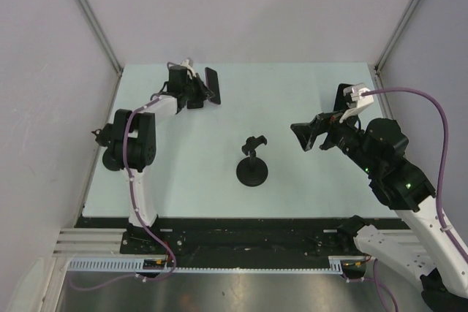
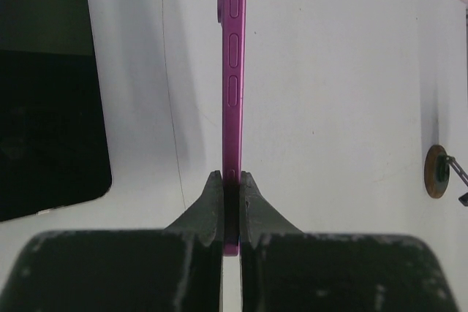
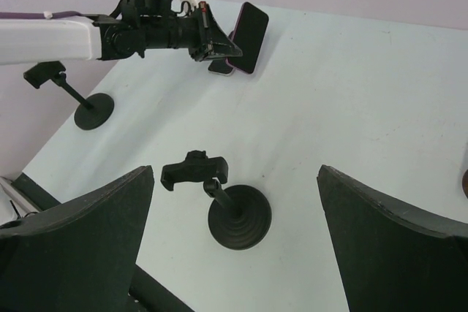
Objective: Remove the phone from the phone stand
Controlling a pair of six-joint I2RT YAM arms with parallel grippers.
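The pale tabletop (image 1: 307, 202) carries the black phone stand (image 1: 252, 168) near its middle. The clamp (image 1: 254, 141) at its top grips nothing, so the removal itself looks done.

The right arm (image 1: 384, 144) hovers just right of the stand, its jaws spread wide, empty and facing the stand. My guess is it is there to brace the stand if needed, or simply waiting.

The left arm (image 1: 135, 137) reaches toward the far left corner with its jaws clamped on the phone (image 2: 234, 71), well apart from the stand. They pinch it across its flat faces near one end, and the rest juts out beyond them. That seems a sensible hold for a thin slab.

What I can't settle:
- **Phone and tabletop:** whether the phone's low end touches the tabletop or hangs just above it.
- **Phone's far end:** the left wrist view cuts it off at the top.
- **Round brownish thing (image 2: 436, 171):** it sits at that view's right edge, too small to name.
- **Second stand-like shape (image 3: 91, 111):** it shows by the wall in the right wrist view — most likely a real second stand, since overhead I see part of one behind the left arm.
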